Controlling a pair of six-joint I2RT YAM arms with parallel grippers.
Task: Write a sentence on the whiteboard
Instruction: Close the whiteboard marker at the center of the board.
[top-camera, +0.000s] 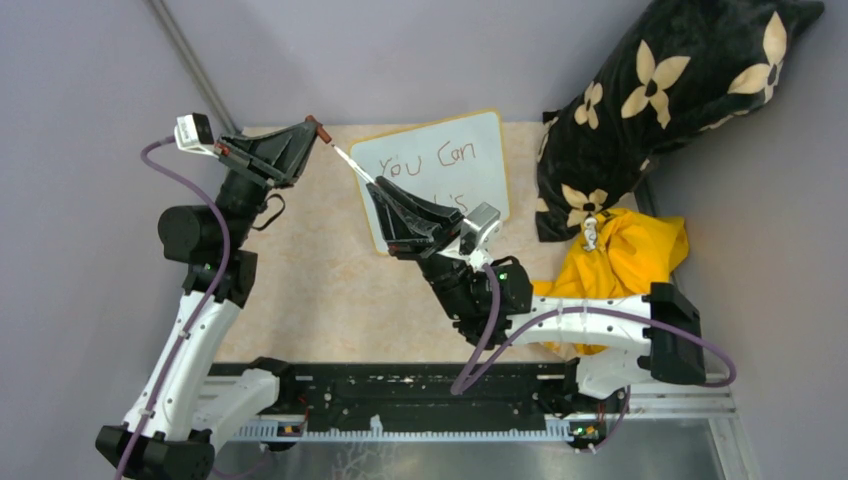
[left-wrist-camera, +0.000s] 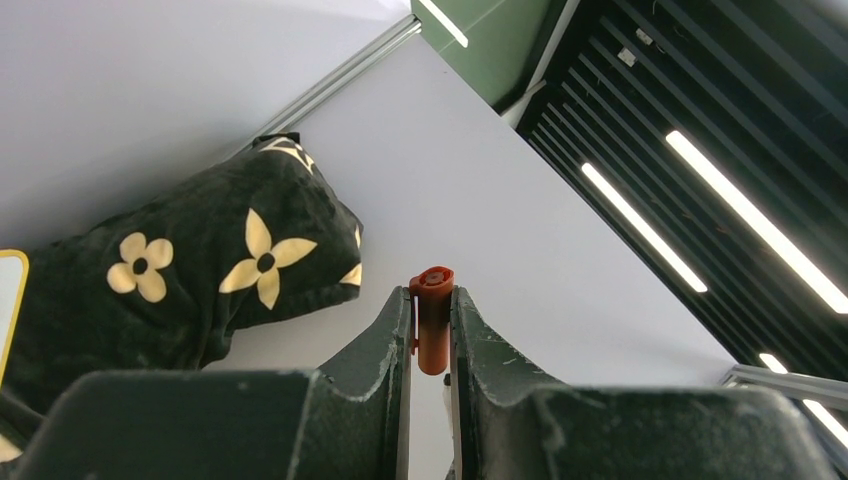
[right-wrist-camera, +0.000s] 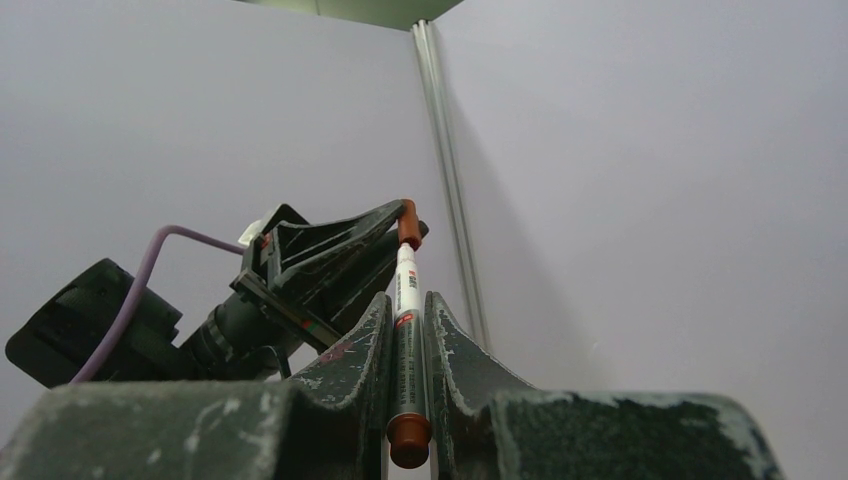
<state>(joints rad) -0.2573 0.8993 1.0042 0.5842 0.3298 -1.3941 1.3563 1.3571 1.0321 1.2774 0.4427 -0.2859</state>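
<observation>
The marker (top-camera: 350, 160) lies in a straight diagonal between the 2 grippers, its long axis running from above the whiteboard (top-camera: 490, 130) toward the far-left corner of the desk (top-camera: 310, 270). The right gripper (top-camera: 378, 192) is clamped on the marker's barrel, and its wrist view shows the tail end nearest the camera and the white body pointing away. The left gripper (top-camera: 308, 130) is pinched on the small red-orange cap (top-camera: 320, 128) at the far end of that same line. Cap and tip do not quite meet, so the cap is not seated. Any next move probably runs along this 1 axis, either pushing together or pulling apart, and a sideways drift would bend the pen against the jaws. The whiteboard lies flat by the far edge, about midway across, directly under the right gripper. The sentence (top-camera: 432, 158) reads "You Can" on line 1, while line 2 is mostly hidden behind the right gripper. The writing looks largely done, so capping seems the likely step. The desk is pale and marbled. A black flowered pillow (top-camera: 660, 90) fills the far-right corner, and a yellow cloth (top-camera: 620, 255) sits by the right edge.
</observation>
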